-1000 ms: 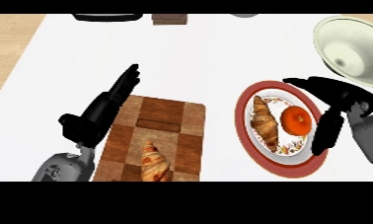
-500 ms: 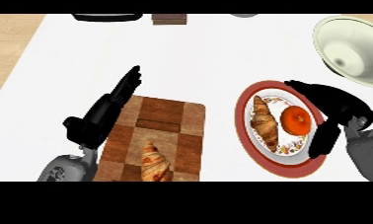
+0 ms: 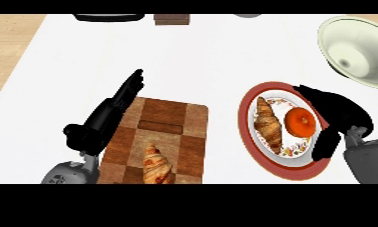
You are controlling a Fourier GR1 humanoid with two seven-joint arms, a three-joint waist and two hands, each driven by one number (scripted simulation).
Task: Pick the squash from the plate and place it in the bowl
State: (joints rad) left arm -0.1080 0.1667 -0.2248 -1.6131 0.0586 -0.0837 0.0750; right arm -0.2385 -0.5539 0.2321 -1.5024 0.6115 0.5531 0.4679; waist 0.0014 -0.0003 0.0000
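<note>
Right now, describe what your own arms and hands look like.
Both forearms are grey and rounded, coming in from the view's lower edge. Each ends in a black robot hand with slim jointed fingers and a thumb: the left robot hand beside the chequered board, the right robot hand at the plate's edge. No cables, markings or sleeves show.

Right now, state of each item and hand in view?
squash: on the plate, not lifted
plate: holds squash and a croissant
bowl: nothing seen inside
cutting board: bears a second croissant
right hand: open, beside squash
left hand: open, resting
</note>
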